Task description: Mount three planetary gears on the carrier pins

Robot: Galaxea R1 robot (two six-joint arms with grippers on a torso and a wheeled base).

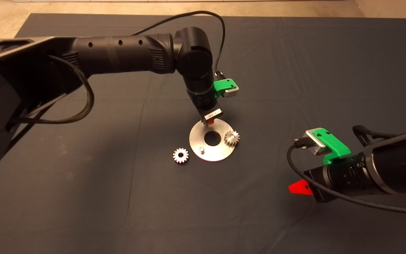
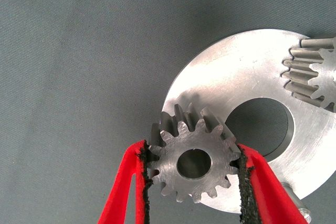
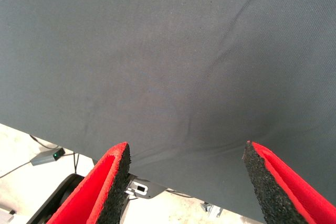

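The shiny silver disc [image 1: 217, 151] lies mid-mat with a large centre hole. One planetary gear [image 1: 231, 138] sits on its right side, seen also in the left wrist view as a gear [image 2: 315, 72] at the disc [image 2: 236, 77] edge. A bare carrier pin [image 1: 201, 150] stands at the disc's front left, pin [image 2: 294, 203]. A second gear [image 1: 180, 155] lies loose on the mat left of the disc. My left gripper [image 1: 210, 121] hangs over the disc's far rim, shut on a third gear [image 2: 194, 163], gripper [image 2: 193, 150]. The pin under it is hidden.
My right gripper [image 1: 300, 187] waits low at the right, away from the disc, its fingers wide apart in the right wrist view [image 3: 186, 156] over bare mat. The mat's edge and a cable on the floor show there.
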